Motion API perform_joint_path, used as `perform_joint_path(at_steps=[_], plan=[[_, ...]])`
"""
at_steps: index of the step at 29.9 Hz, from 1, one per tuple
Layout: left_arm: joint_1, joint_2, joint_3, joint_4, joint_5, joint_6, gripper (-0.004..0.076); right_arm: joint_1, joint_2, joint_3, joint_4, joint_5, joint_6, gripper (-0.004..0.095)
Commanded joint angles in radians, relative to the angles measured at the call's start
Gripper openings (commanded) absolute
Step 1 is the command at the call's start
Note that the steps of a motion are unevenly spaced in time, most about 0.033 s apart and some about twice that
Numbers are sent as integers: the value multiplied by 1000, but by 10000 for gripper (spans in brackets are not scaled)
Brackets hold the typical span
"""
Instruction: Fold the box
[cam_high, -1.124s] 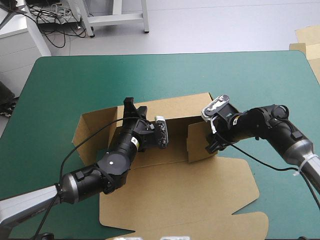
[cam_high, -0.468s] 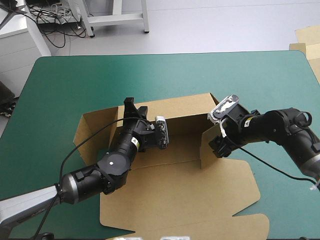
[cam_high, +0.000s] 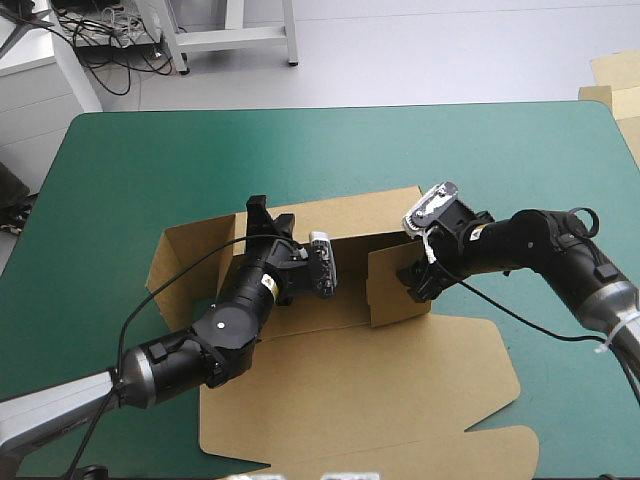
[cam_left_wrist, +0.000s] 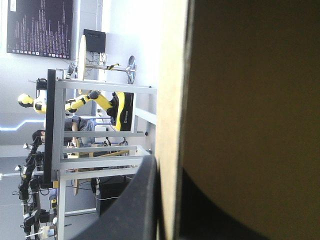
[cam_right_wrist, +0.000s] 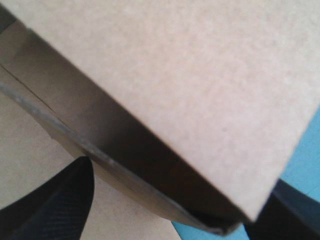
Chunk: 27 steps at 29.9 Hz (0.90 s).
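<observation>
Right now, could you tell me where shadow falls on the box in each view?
High view: even light, the box dim only inside its raised far wall. Left wrist view: its face dark, only the edge lit. Right wrist view: far wall's outer face bright, underside shadowed.

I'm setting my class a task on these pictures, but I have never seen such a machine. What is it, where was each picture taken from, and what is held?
This is a robot with two arms at a teal-green table. The high view looks down from above; each wrist view looks along one arm's tool. On the table lies a brown box, a cut board sheet partly folded up. The left tool pinches the raised rear wall; its wrist view shows the board's edge beside a black finger. The right tool stands open astride an upright side flap, which shows as a narrow strip in its wrist view.
</observation>
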Motion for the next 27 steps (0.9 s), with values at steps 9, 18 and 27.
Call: perform_joint_path(at_steps=[9,18,27], plan=[[-9,-33,-30,-27,-32,-13,-9,-5,-19,-29,21,-85,-18,13],[-9,-33,-30,-24,-68,-13,-8,-5,-19,-29,40,-106,-9,-18],[-9,-33,-30,15,-141,-13,347,-5,-19,-29,56,-138,69,-18]])
